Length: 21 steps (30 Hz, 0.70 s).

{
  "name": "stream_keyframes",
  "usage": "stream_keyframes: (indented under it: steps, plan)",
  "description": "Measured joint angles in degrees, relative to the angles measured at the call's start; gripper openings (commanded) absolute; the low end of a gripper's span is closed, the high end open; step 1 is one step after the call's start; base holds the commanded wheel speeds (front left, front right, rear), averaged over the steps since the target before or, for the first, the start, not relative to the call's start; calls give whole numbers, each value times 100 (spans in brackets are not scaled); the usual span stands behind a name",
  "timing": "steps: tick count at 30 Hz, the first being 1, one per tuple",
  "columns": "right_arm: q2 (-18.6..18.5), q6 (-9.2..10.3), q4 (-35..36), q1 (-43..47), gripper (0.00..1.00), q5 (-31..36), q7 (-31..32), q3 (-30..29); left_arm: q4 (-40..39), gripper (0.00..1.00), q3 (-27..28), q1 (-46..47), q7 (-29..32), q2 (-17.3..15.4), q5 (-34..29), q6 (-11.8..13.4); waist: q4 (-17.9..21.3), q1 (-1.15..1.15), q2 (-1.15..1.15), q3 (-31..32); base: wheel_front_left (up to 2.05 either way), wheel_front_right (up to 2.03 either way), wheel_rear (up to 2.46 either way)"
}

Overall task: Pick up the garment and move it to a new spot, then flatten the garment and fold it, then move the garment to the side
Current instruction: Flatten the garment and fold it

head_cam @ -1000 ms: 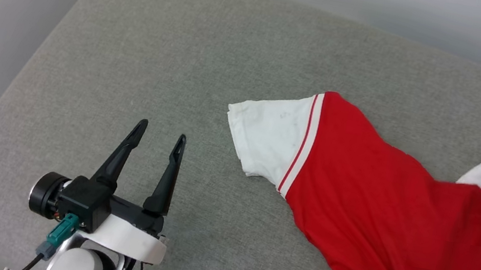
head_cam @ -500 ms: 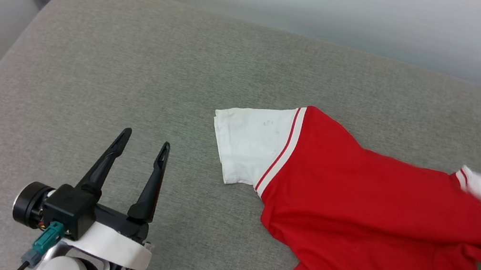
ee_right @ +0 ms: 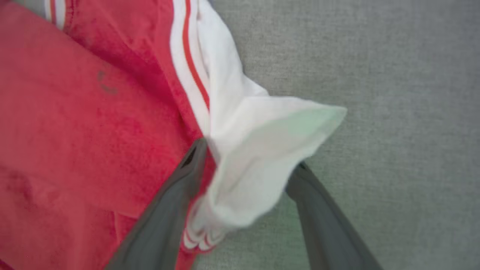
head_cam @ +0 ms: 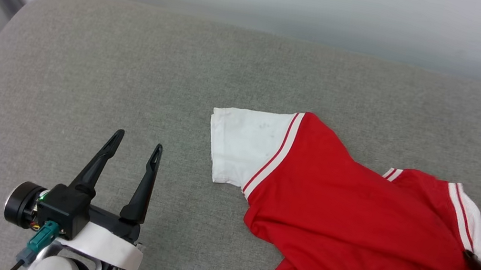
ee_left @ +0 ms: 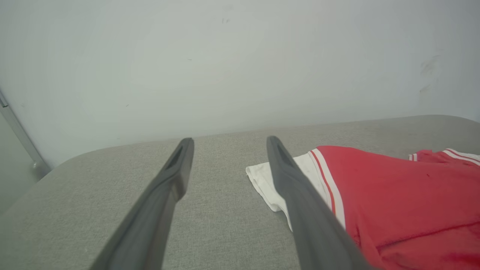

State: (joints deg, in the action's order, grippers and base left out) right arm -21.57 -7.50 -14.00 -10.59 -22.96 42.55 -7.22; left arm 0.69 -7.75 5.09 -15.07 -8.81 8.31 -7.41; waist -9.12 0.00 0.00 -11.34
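gaping after its shut grip, right pincer astride sleeve of garment; left pincer wide.

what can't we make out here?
- Head view: lower part of the garment, cut by the bottom edge.
- Right wrist view: whether the jaws of the right gripper touch the white sleeve; blurred.
- Left wrist view: part of the other sleeve, behind a finger of the left gripper.

soft even light; slight close-up blur
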Motion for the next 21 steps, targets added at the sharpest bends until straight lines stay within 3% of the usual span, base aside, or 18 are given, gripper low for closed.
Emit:
stream_keyframes:
  steps: [5, 12, 18, 21]
  plan:
    - [-141, 0, 375, -32, 100, -247, -392, 197, 38, 100, 62, -118, 0, -14, 12, 0, 117, 0, 0, 240, 0, 0, 0]
    - [-178, 0, 1511, 277, 100, -325, -971, 18, -77, 100, 225, -243, 0, -10, 86, 1, 379, 0, 0, 568, 0, 0, 0]
    - [435, 0, 2474, 554, 100, -301, -1909, -343, -148, 100, 261, -199, 2, -64, 301, 1, 641, 0, 0, 592, 0, 0, 0]
    - [733, 0, 2774, 650, 100, -178, -2455, -476, -168, 100, 36, 54, 268, -275, 599, 1, 732, 0, 0, 486, 0, 0, 0]
